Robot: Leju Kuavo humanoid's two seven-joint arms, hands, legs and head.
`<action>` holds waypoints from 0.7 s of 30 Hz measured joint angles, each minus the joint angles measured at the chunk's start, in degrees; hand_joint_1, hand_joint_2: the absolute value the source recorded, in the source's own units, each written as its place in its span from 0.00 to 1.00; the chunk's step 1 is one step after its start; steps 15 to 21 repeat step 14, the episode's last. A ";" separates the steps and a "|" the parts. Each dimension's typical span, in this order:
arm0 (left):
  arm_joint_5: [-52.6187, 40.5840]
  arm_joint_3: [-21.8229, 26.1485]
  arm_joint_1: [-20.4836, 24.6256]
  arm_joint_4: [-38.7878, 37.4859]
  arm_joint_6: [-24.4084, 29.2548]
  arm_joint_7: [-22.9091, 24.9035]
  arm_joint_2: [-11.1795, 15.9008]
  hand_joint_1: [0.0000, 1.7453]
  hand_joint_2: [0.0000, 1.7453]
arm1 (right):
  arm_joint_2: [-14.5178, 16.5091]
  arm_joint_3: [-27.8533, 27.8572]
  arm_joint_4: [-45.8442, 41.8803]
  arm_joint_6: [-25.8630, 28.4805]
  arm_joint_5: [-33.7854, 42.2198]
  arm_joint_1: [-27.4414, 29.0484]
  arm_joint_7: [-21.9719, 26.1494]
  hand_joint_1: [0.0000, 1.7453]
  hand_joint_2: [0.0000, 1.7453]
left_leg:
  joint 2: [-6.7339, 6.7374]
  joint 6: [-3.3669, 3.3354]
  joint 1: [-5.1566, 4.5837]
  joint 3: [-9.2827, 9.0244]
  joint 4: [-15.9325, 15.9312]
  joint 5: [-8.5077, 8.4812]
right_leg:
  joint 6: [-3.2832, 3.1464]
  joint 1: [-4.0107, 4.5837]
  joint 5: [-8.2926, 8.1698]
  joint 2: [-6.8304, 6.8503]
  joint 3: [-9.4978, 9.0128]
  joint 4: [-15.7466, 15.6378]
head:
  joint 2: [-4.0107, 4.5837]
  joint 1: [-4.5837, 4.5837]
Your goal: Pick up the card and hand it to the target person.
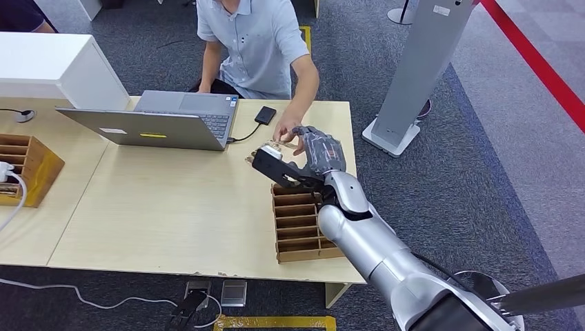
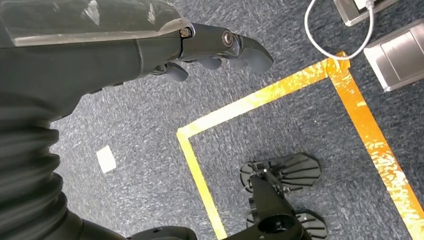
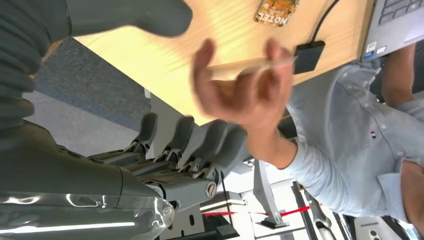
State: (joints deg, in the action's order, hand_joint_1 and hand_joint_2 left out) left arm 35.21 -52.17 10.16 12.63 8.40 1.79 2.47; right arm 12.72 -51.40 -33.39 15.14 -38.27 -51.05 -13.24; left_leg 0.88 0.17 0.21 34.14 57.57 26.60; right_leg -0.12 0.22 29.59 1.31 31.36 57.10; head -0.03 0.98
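The person (image 1: 255,41) sits behind the table (image 1: 172,207) and reaches out one hand (image 1: 285,129). In the right wrist view that hand (image 3: 240,95) pinches a thin pale card (image 3: 250,65), seen edge-on. My right hand (image 1: 319,153) hangs over the table just beside the person's hand. Its thumb (image 3: 150,15) and fingers (image 3: 200,142) are spread on either side of the person's hand and do not touch the card. A second, orange printed card (image 3: 277,10) lies flat on the table. My left hand (image 2: 220,45) hangs over the carpet, fingers loose, holding nothing.
A wooden slotted card holder (image 1: 298,227) stands under my right forearm near the table's front edge. An open laptop (image 1: 165,121) and a black device (image 1: 265,114) on a cable lie at the back. Another wooden rack (image 1: 24,165) stands far left. A grey stand (image 1: 414,76) rises to the right of the table.
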 joint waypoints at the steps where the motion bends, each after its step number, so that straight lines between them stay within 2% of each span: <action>1: -0.02 0.00 0.00 0.00 0.17 0.04 0.00 0.00 1.00 | 0.15 -0.07 0.54 0.06 0.08 0.00 0.10 0.00 1.00 | 0.00 0.00 0.00 0.00 0.00 0.00 | 0.00 0.00 0.00 0.00 0.00 0.00 | 0.00 0.00; 13: 0.98 0.24 -0.65 0.00 1.50 -0.15 0.00 0.00 1.00 | 0.67 -0.13 2.95 5.89 4.11 -0.30 3.56 0.00 1.00 | 0.01 0.00 0.00 -0.01 0.00 0.00 | 0.00 0.00 0.00 -0.01 0.02 0.00 | 0.01 0.00; 21: 1.06 0.28 -0.70 0.00 1.54 -0.20 0.00 0.00 1.00 | 0.63 -0.08 2.90 6.19 4.46 -0.30 3.81 0.00 1.00 | 0.01 0.00 0.00 -0.01 0.00 0.00 | 0.00 0.00 0.00 -0.01 0.02 0.00 | 0.01 0.00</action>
